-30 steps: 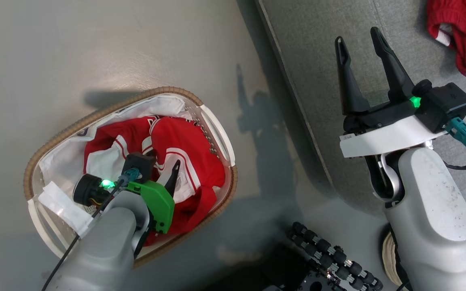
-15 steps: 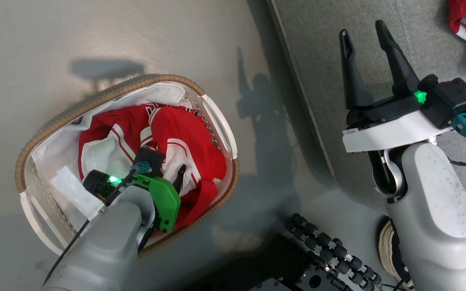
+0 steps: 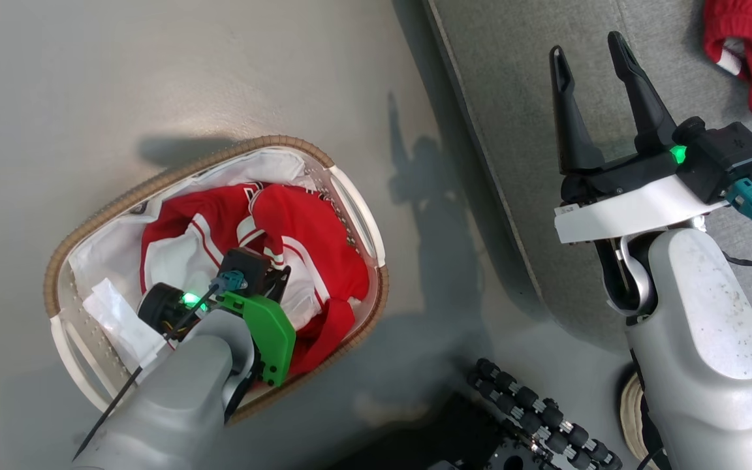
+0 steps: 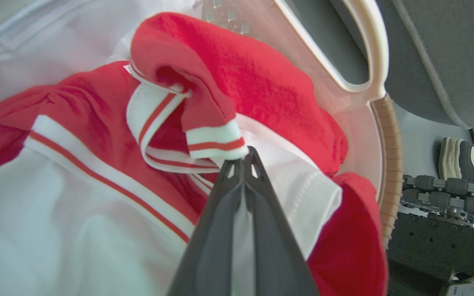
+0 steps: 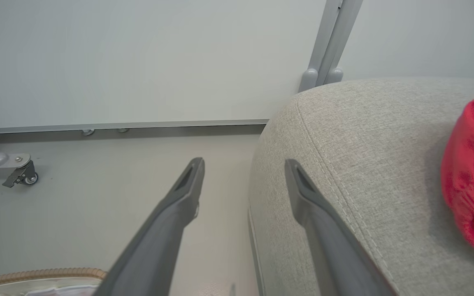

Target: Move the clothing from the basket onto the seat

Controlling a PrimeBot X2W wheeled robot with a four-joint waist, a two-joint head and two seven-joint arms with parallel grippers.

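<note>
My left pincer is pinched shut on the red clothing heaped in the basket on the floor; my right pincer hangs wide over the seat edge.

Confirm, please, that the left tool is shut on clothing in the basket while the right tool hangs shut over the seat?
No: the left tool is shut on clothing in the basket while the right tool hangs open over the seat; the right wrist view shows it.
</note>
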